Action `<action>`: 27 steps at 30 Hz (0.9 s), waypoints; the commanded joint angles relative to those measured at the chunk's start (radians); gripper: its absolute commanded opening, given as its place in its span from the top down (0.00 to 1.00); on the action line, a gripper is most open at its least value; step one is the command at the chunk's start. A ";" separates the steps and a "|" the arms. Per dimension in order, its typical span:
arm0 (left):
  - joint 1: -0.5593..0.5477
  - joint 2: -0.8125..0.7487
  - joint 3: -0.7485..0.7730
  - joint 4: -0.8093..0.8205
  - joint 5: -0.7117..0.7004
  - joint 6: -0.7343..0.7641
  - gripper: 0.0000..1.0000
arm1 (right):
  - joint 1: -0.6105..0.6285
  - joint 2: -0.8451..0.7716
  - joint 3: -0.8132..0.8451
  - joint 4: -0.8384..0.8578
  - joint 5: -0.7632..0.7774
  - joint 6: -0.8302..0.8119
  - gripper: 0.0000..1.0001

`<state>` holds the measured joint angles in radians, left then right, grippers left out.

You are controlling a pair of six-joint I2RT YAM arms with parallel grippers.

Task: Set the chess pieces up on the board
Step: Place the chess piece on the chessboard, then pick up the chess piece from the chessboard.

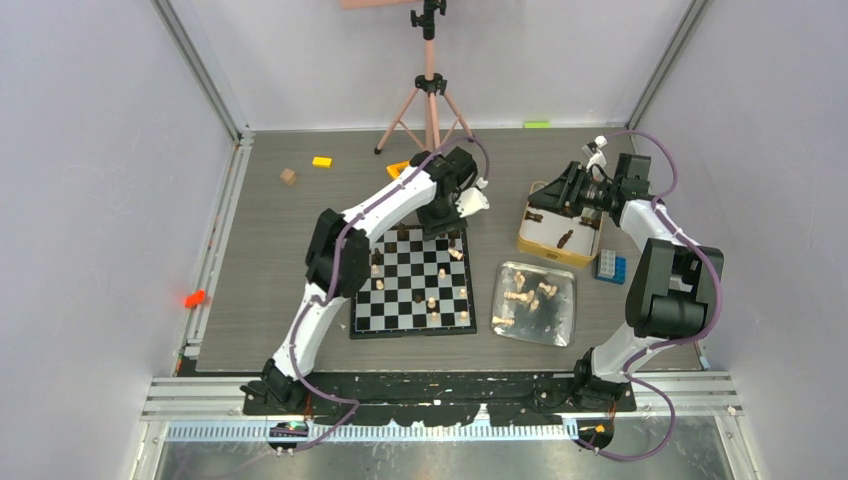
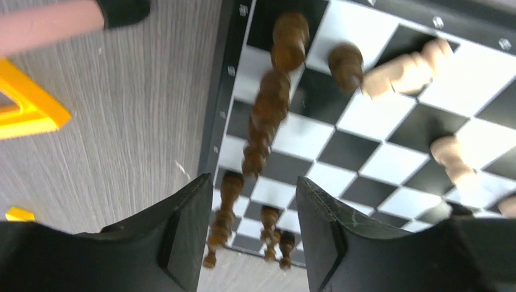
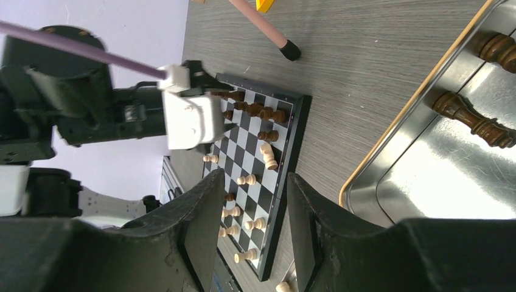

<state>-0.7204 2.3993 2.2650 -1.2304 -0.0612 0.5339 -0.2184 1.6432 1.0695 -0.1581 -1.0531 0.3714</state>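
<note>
Looking down from the overhead camera, I have the grey table [image 1: 270, 260] filling the cell. The left arm [image 1: 330, 250] is stretched out over the far side of the board [image 1: 400, 310], and the right arm [image 1: 665, 280] is bent back toward the gold-rimmed tin [image 1: 550, 250]. A pink tripod [image 1: 430, 90] stands at the table's far edge.

The board lies flat near the middle of the table, just left of the silver tray [image 1: 560, 322]. The tin sits just beyond the tray, and I cannot tell whether the two touch.

My left gripper [image 2: 252, 243] hangs over the board's far rows with its jaws spread and nothing between them. Through the gap, the left wrist view shows dark chess pieces [image 2: 268, 109] standing in a line along the board's edge. My right gripper [image 3: 251, 237] is above the tin, jaws likewise parted and empty.

Several light chess pieces [image 1: 432, 303] stand scattered on the right half of the board, and one [image 2: 404, 70] lies on its side near the dark row. More light ones lie loose in the tray. In the right wrist view, two dark ones lie flat on the tin's shiny floor.

A blue block [image 1: 610, 265] sits just right of the tin. A yellow block [image 1: 322, 161] and a small wooden block [image 1: 289, 177] rest on the far left of the table, well apart from the board.
</note>
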 commanded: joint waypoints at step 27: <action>0.003 -0.692 -0.978 0.503 0.492 -0.022 0.41 | -0.006 -0.002 0.023 -0.018 -0.007 -0.044 0.51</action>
<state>-0.7132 1.6764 1.2881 -0.8333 0.3775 0.5228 -0.2184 1.6497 1.0695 -0.1776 -1.0531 0.3481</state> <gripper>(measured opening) 0.593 0.486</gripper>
